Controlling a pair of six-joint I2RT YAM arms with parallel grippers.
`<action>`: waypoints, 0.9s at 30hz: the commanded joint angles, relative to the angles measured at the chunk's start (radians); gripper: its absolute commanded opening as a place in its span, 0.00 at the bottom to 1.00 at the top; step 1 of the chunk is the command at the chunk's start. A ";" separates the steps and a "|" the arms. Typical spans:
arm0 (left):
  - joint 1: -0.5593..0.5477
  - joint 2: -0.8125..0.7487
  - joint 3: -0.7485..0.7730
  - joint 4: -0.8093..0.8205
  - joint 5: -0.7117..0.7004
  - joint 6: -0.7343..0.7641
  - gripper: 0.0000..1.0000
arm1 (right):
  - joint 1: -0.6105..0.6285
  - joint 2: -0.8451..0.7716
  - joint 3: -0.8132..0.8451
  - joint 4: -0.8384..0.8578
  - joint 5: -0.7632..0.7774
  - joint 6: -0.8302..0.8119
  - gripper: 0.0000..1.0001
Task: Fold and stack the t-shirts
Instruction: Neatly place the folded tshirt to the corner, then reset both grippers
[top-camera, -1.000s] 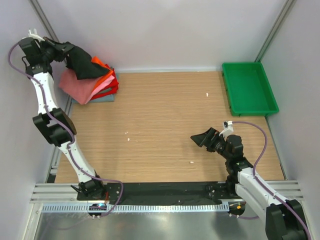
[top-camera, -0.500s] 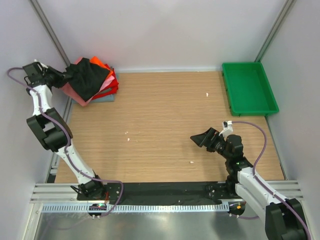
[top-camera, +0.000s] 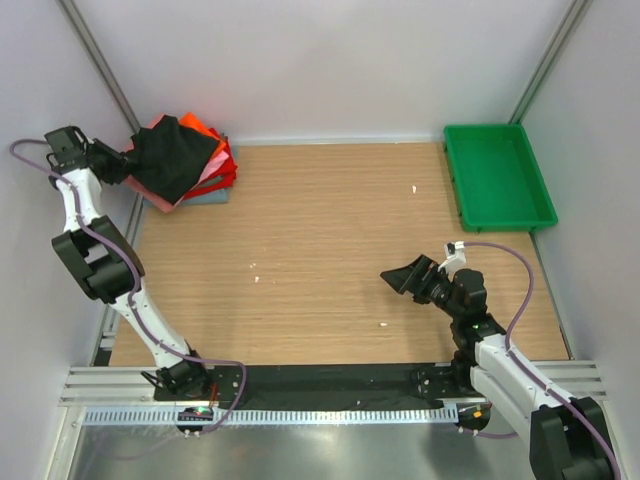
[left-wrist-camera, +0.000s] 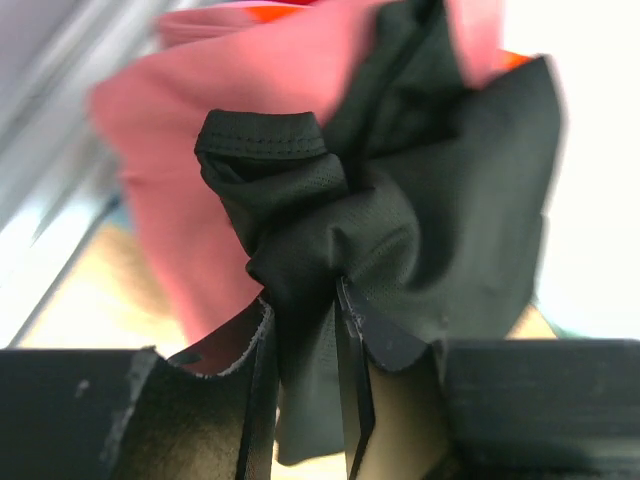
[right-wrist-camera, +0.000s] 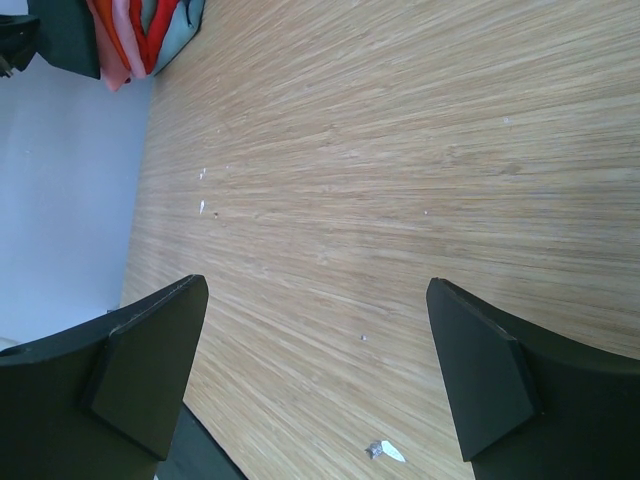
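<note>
With the left hand (top-camera: 128, 166) stretched to the far left corner, starts to release a bunched fold of the plain black soft-cloth t-shirt (top-camera: 176, 158). In the left wrist view, shows the fingers (left-wrist-camera: 262, 400) slightly parted around gathered cloth, a rolled hem just above them. Lets go of a bunch rather than an edge, probably held so the shirt would travel as one bundle.

Underneath it all, the pale wooden worktop (top-camera: 320, 230). At its far right corner, the shallow green plastic tray (top-camera: 498, 180), well apart from the cloth and apparently not part of this step.

In the far left corner, against the wall, the stack of folded t-shirts (top-camera: 222, 165): salmon-pink, orange, red and pale pink layers, kept out of the open middle where folding would need room. On top of that stack, the black one, draped over the left side and rumpled rather than squared. Looks like the placing step, with the hand already letting go.

Keeps the right hand (top-camera: 402, 277) spread wide, holding nothing, low over the near right of the worktop, far from the shirts. Parked out of the way, seemingly.

Smallest: a few white specks (top-camera: 256, 279) scattered on the wood.
</note>
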 joint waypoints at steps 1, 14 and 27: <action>0.120 -0.022 0.021 -0.191 -0.379 -0.137 0.28 | -0.006 -0.004 -0.004 0.062 -0.011 0.001 0.98; 0.118 -0.071 0.083 -0.294 -0.551 -0.163 1.00 | -0.012 -0.009 -0.010 0.068 -0.019 0.006 0.98; 0.118 -0.471 -0.227 -0.251 -0.689 -0.218 1.00 | -0.015 0.001 -0.013 0.086 -0.030 0.009 0.98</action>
